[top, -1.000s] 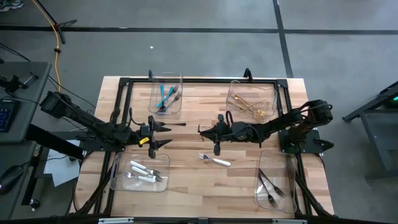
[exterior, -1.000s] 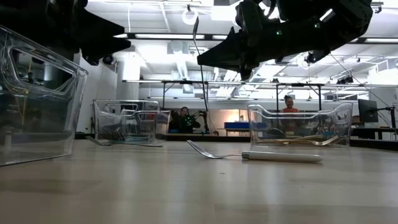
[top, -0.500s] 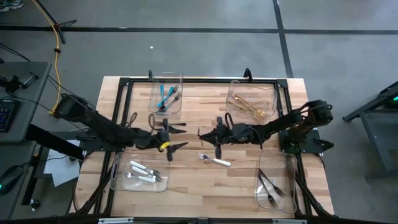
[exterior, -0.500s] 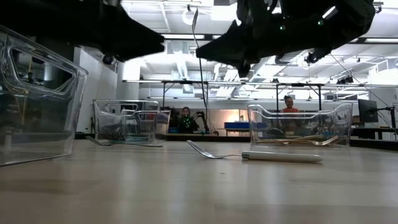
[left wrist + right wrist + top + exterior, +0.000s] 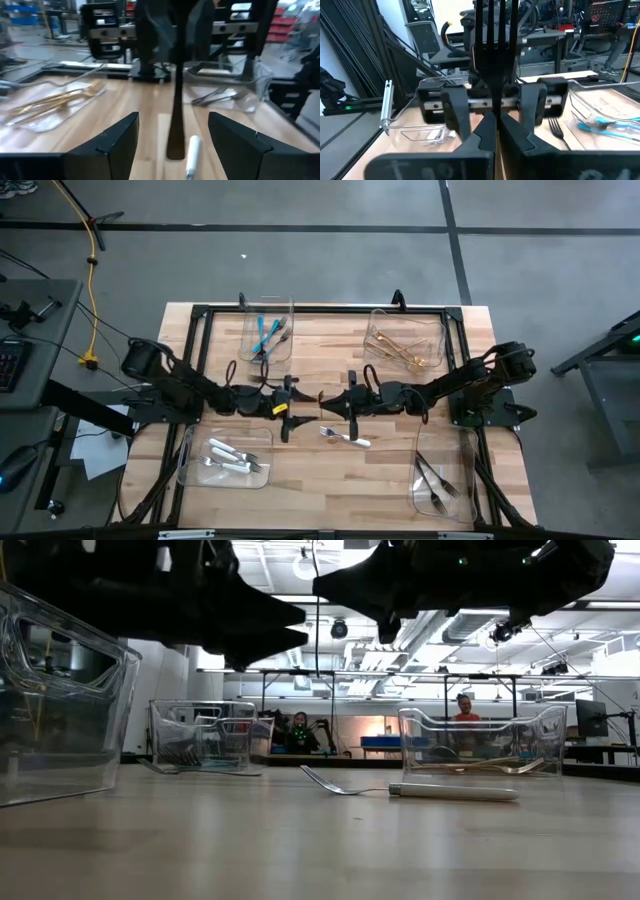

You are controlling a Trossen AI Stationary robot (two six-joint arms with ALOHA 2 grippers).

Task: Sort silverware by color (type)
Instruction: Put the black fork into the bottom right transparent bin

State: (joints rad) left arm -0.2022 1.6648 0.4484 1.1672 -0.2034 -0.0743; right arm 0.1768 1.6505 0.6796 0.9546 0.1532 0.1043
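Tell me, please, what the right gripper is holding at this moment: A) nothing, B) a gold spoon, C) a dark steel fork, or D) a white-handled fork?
C: in the right wrist view the right gripper is shut on a dark steel fork, tines up, in front of the open left gripper; the white-handled fork lies on the table.
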